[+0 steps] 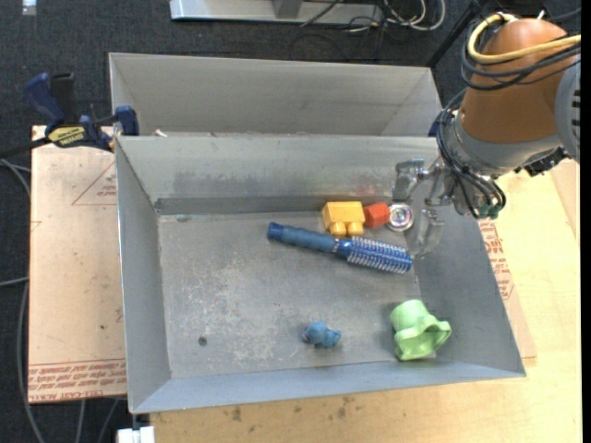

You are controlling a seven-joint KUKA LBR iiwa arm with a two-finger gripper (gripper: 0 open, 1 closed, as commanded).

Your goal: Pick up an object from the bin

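My gripper (416,212) hangs at the bin's right side near the back wall, its two metal fingers apart and nothing between them. Just left of and below the fingers sits a small round silvery thing (400,216), with a small orange-red piece (377,215) beside it. A yellow block (343,218) stands further left. In front of them lies a blue hairbrush (340,246), its handle pointing left and its bristled head ending near the right fingertip.
A light green plastic cup-like thing (416,329) lies near the front right corner. A small blue lump (321,336) rests at the front middle. The bin's left half holds nothing.
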